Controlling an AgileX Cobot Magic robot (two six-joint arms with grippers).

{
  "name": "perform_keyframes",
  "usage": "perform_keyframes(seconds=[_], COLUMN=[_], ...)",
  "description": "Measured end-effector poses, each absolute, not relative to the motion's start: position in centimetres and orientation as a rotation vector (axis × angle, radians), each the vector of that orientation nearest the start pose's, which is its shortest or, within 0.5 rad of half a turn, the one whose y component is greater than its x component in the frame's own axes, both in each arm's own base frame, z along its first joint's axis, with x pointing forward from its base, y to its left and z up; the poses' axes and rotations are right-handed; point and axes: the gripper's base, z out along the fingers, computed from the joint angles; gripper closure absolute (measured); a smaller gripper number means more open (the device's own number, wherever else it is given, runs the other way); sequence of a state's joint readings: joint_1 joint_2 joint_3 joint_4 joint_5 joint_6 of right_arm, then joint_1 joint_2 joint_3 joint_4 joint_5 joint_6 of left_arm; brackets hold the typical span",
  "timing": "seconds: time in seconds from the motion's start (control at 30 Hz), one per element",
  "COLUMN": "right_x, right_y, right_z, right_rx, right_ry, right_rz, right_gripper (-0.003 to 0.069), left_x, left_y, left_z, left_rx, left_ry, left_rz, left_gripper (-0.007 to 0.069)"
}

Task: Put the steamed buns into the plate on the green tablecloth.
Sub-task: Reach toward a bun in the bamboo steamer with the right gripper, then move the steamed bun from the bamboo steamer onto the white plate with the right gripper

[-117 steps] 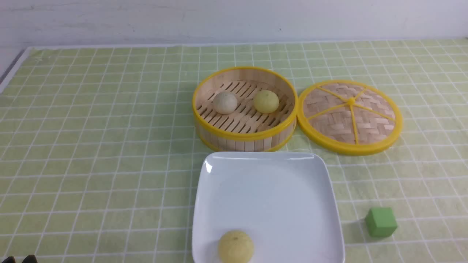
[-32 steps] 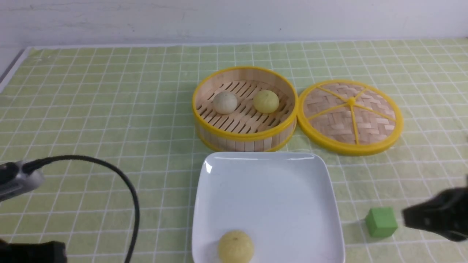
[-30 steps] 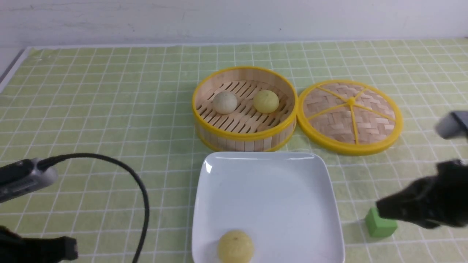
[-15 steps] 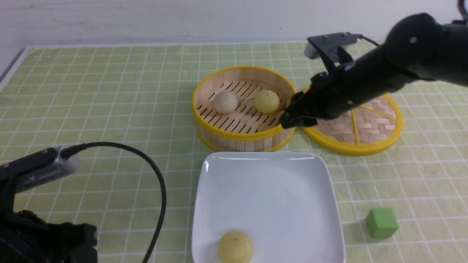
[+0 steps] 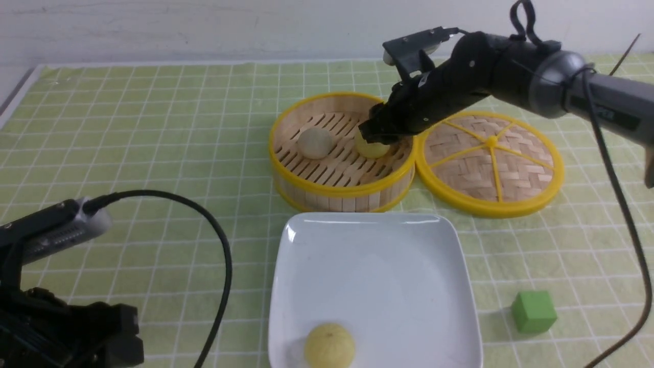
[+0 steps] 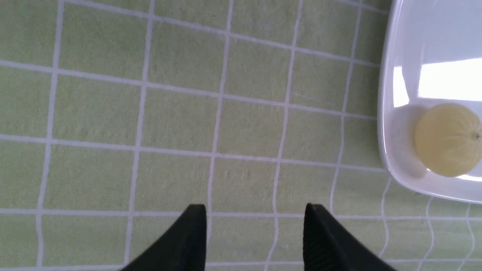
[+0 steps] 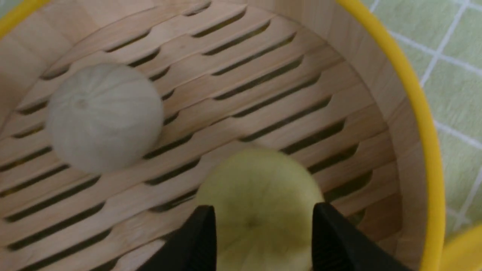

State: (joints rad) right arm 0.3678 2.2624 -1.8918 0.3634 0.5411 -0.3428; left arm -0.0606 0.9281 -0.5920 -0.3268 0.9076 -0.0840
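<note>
The right pincer was spread over the yellow bun in the steamer, apparently lining up a pick; next it needed lowering, closing and lifting toward the plate.

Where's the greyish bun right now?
In the front view, the greyish bun sits in the left half of the bamboo steamer, left of the yellow bun under the right gripper.

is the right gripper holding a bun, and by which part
Nothing looks held: the right gripper is open, its jaws either side of the yellow bun.
</note>
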Motion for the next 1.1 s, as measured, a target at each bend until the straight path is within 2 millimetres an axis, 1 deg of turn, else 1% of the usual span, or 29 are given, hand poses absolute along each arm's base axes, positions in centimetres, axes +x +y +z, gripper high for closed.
perform_keyframes(seconds=[0.03,0.1,0.2,0.23,0.27,0.3,0.37,0.4,0.43,0.47,0.5,0.53,0.57,0.6,0.67,0.7,0.73,0.77,0.8,0.87,0.93,0.97,1.0,1.03,1.1], right_x=[48.2,48.4,48.2,47.9,47.6,47.1,45.6,45.4,43.6,42.2,40.8,40.3,38.5,37.6,36.4,36.0,36.0,35.7,35.3,34.0,33.6,33.6,33.8,34.0,34.3], right_y=[20.2,20.3,20.4,20.5,20.6,20.6,20.6,20.6,20.0,19.5,19.0,18.8,18.1,17.8,17.7,18.0,18.1,18.4,18.9,20.1,20.8,20.9,20.9,21.0,21.0], right_z=[19.4,18.7,19.4,19.8,20.3,21.2,23.8,24.1,26.9,28.9,30.7,31.4,33.3,34.3,34.5,33.4,33.4,32.3,30.5,25.1,22.3,21.0,20.2,19.3,18.7], right_rx=[-0.56,-0.565,-0.575,-0.589,-0.603,-0.624,-0.685,-0.691,-0.754,-0.795,-0.836,-0.842,-0.887,-0.882,-0.877,-0.888,-0.889,-0.903,-0.926,-0.978,-0.987,-0.988,-0.985,-0.986,-0.956], right_ry=[2.318,2.327,2.326,2.332,2.339,2.348,2.382,2.386,2.426,2.448,2.475,2.471,2.509,2.518,2.551,2.59,2.589,2.626,2.68,2.824,2.858,2.863,2.861,2.869,2.874], right_rz=[0.362,0.353,0.359,0.363,0.366,0.371,0.385,0.387,0.39,0.383,0.376,0.374,0.372,0.381,0.432,0.46,0.465,0.478,0.497,0.509,0.492,0.467,0.446,0.428,0.412], right_gripper=[0.0347,0.0428,0.0601,0.0634,0.0645,0.0648,0.0648,0.0648,0.0648,0.0648,0.0648,0.0648,0.0648,0.0648,0.0647,0.0645,0.0645,0.0643,0.064,0.062,0.0598,0.0575,0.055,0.0498,0.0374], left_x=[14.6,14.6,14.6,14.6,14.6,14.6,14.5,14.5,14.4,14.3,14.2,14.2,14.1,14.1,14.1,14.1,14.1,14.1,14.1,14.1,14.1,14.1,14.1,14.1,14.1], left_y=[-3.2,-3.3,-3.3,-3.3,-3.3,-3.3,-3.3,-3.3,-3.4,-3.4,-3.4,-3.4,-3.4,-3.4,-3.4,-3.4,-3.4,-3.4,-3.4,-3.4,-3.4,-3.4,-3.4,-3.4,-3.4], left_z=[25.2,25.3,25.3,25.3,25.3,25.3,25.2,25.2,25.2,25.1,25.1,25.1,25.1,25.1,25.1,25.1,25.1,25.1,25.1,25.1,25.1,25.1,25.1,25.1,25.1], left_rx=[-0.242,-0.26,-0.264,-0.265,-0.266,-0.266,-0.265,-0.265,-0.263,-0.262,-0.26,-0.26,-0.259,-0.259,-0.257,-0.257,-0.257,-0.258,-0.259,-0.259,-0.259,-0.259,-0.259,-0.259,-0.259], left_ry=[2.707,2.704,2.702,2.702,2.702,2.702,2.71,2.712,2.728,2.74,2.751,2.753,2.758,2.758,2.759,2.759,2.759,2.759,2.759,2.758,2.758,2.758,2.758,2.758,2.758], left_rz=[-0.46,-0.474,-0.48,-0.48,-0.48,-0.48,-0.481,-0.481,-0.484,-0.485,-0.487,-0.487,-0.487,-0.487,-0.488,-0.488,-0.488,-0.489,-0.491,-0.492,-0.492,-0.492,-0.492,-0.492,-0.492], left_gripper=[0.0251,0.0251,0.0251,0.0251,0.0251,0.0251,0.025,0.0251,0.0251,0.0251,0.0251,0.0251,0.0251,0.0251,0.0251,0.0251,0.0251,0.0251,0.0251,0.0251,0.0251,0.0251,0.0251,0.0251,0.0251])
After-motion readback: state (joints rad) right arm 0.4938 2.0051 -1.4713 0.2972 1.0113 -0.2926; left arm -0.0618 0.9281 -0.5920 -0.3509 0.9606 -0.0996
